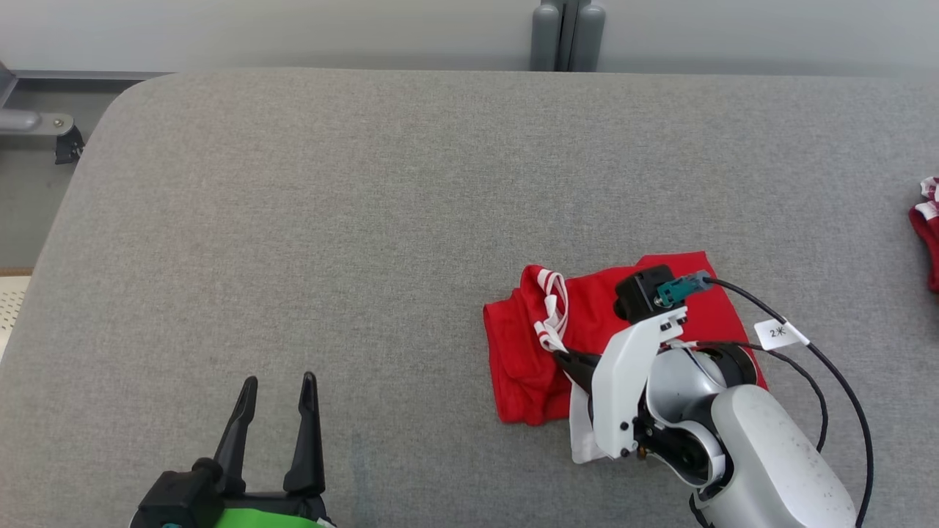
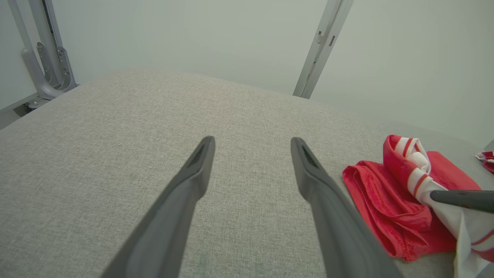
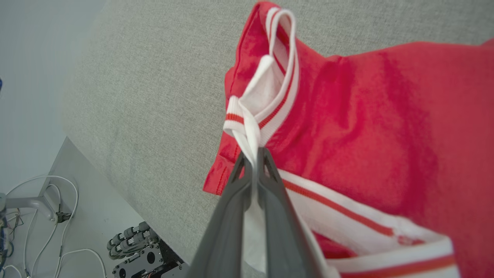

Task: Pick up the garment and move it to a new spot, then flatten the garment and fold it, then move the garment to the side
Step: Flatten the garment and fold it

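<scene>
- Garment (image 1: 521, 359) first: red with white striped trim, bunched up, lower right of centre in the head view, lying on the grey table (image 1: 367, 220).
- Right gripper (image 3: 254, 154) is pinched tight on the trim (image 3: 251, 131). Its wrist view shows the white rib squeezed between the two fingers (image 3: 231, 216), at the garment's left half.
- From that pinch the red cloth spreads off to the right in the head view, under and past the right arm (image 1: 770, 440).
- Long axis, best I can tell: roughly left-right across the frame, tipped up a bit toward the right. It's lumpy, so don't hold me to it.
- Left gripper (image 1: 279, 381) is at the lower left of the head view, jaws wide apart, nothing between them, well apart from the garment. The garment lies off to its right, and the left wrist view has it at the right edge.
- So the right arm is nearer by far. My guess is the next lift or drag comes from it, and the left would have to reach rightward to help.
- Count: two grippers, one garment in play, one table, plus one other red-and-white cloth (image 1: 928, 227) at the far right edge, well apart. It's too cropped to say what it is.
</scene>
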